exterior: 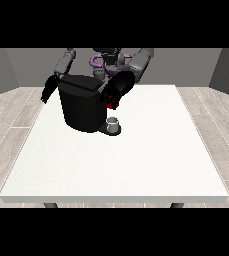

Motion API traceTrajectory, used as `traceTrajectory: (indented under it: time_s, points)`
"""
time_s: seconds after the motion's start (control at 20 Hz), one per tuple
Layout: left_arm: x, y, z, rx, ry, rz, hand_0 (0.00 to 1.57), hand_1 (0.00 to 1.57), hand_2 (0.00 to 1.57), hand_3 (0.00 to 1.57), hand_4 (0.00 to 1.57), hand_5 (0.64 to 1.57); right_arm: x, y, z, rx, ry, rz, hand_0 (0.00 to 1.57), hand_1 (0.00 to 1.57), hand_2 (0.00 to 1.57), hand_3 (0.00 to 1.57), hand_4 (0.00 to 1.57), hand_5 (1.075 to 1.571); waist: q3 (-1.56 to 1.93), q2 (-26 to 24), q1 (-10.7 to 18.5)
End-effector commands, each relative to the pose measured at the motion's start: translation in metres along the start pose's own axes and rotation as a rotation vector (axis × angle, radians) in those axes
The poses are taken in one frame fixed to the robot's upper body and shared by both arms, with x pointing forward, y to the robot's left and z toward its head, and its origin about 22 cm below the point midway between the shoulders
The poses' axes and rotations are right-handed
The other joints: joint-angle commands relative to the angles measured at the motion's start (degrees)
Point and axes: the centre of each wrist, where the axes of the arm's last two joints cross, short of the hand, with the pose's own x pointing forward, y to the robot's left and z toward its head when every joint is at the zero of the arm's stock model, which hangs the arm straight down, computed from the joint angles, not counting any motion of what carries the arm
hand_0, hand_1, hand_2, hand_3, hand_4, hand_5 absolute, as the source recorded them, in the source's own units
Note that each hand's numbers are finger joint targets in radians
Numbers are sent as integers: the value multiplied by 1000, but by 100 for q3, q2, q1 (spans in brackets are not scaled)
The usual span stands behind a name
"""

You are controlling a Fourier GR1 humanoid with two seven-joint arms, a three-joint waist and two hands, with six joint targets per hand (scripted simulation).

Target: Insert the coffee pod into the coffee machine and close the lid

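Grey thing [113,121] just below robot's left hand [117,89]

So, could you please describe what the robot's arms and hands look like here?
Both arms have rounded light grey shells on the upper segments and turn black towards the ends. Each ends in a black robot hand: one at the view's left, one at the view's right. Purple rings show on the torso between the arms. No markings or loose cables are visible.
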Motion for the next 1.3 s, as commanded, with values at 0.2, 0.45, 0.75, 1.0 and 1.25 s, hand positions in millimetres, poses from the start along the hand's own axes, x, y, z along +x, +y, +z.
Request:
traceTrajectory:
  time_s: [0.2,0.45,0.75,1.0,1.25]
  points:
    - [-3,-3,0,2,14,-29,0,0,526,441,0,1571,-10,7,6,-25,21,20,0,0,0,0,117,1571,-25,-45,131]
    - [-6,-35,4,-82,15,12,0,0,332,226,0,1571,-29,-6,13,-50,89,-14,0,0,0,0,153,1571,-24,-452,397]
    - [33,-79,-8,-163,2,100,0,0,0,52,0,1571,-82,-26,33,-112,229,-28,0,0,0,0,0,1571,-19,-1125,1045]
    - [20,-167,27,-271,24,299,0,0,282,0,0,1571,-113,-36,71,-119,345,0,0,0,0,0,0,1571,-25,-1963,1454]
    - [17,-231,59,-166,79,845,0,0,0,0,418,1571,-133,-49,101,-125,433,-6,0,0,0,0,0,1571,-40,-2655,1824]
